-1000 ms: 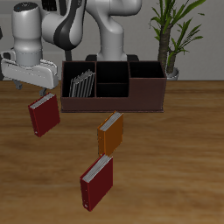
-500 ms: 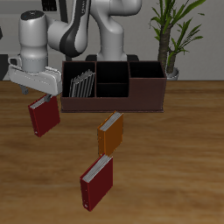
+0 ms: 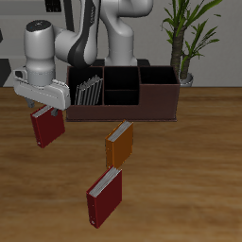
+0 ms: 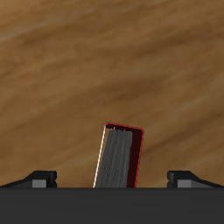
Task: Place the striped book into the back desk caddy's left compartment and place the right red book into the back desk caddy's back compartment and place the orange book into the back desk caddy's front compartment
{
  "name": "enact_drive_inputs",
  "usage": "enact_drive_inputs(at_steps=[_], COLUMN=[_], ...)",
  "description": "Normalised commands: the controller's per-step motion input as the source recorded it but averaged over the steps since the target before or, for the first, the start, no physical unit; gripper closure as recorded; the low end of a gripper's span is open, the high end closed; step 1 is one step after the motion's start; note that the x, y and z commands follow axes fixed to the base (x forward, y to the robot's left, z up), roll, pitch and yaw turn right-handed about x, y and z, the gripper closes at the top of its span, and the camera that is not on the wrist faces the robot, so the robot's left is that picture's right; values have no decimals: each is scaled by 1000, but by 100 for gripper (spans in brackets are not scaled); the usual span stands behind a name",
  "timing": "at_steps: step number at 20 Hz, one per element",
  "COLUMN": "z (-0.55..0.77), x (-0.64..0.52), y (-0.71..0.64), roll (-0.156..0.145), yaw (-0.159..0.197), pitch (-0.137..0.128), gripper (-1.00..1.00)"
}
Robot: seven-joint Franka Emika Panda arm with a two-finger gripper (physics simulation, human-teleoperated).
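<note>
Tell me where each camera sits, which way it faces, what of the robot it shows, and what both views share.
Exterior view: sits in front of the table and above it, facing the back desk caddy, the orange book and the arm with its gripper.
Wrist view: sits on the gripper, looking down between two fingertips at the tabletop.
Shared: the right red book under the gripper, seen again in the wrist view.

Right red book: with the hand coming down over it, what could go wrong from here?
The right red book sits at a slight angle between the open fingers, so the hand may grip it skewed or tip it. The striped book already leans in the back desk caddy, beside the target cell.
</note>
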Motion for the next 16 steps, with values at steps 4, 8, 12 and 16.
enact_drive_inputs(at_steps=[4,8,12,16], z=[-148,-66,-186,-166], x=[26,-46,17,14], y=[-41,-24,10,-21], roll=[-12,-6,-6,-4], yaw=[-28,-8,-12,-32], pitch=[33,11,31,29], gripper=[-100,-100,-100,-100])
